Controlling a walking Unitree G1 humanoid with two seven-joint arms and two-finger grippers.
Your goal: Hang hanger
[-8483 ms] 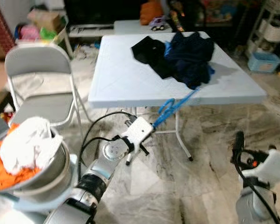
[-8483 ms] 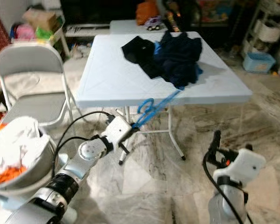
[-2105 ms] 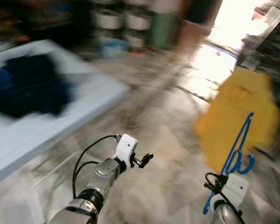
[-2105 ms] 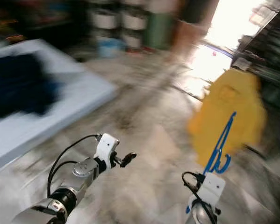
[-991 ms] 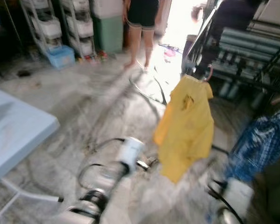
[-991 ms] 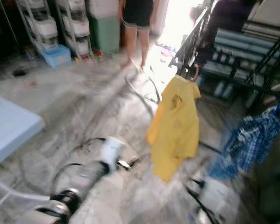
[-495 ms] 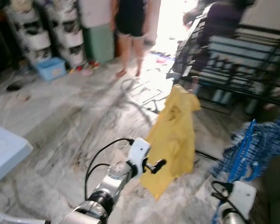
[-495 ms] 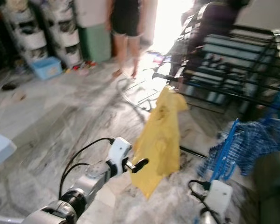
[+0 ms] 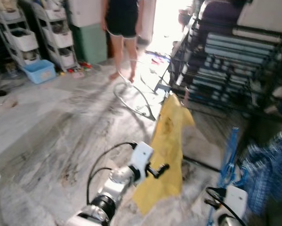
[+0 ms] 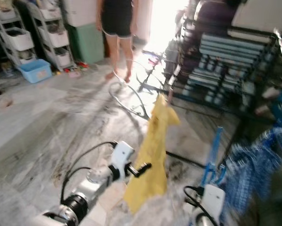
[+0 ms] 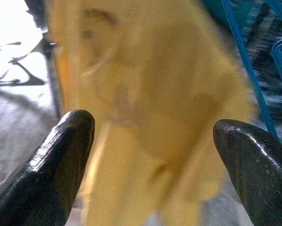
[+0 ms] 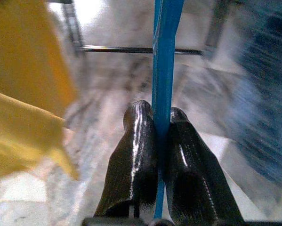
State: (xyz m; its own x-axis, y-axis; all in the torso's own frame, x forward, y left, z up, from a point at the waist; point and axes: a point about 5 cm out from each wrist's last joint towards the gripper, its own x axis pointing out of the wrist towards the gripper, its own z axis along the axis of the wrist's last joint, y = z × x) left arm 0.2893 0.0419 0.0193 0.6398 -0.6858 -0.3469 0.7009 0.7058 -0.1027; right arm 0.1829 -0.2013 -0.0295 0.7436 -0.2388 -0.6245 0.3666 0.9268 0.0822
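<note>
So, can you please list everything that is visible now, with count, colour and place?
hanger: one, blue, upright in the right gripper, near the rack
shirt: one, yellow, hanging from the rack, ahead of the left gripper
checked garment: one, blue, hanging at the right
rack: one, black, at the right
drawer units: two, white, far left
basket: one, light blue, on the floor by the drawer units
person: one, in dark shorts, standing at the back
left gripper: one, black, open, pointing at the shirt
right gripper: one, black, shut on the hanger
</note>
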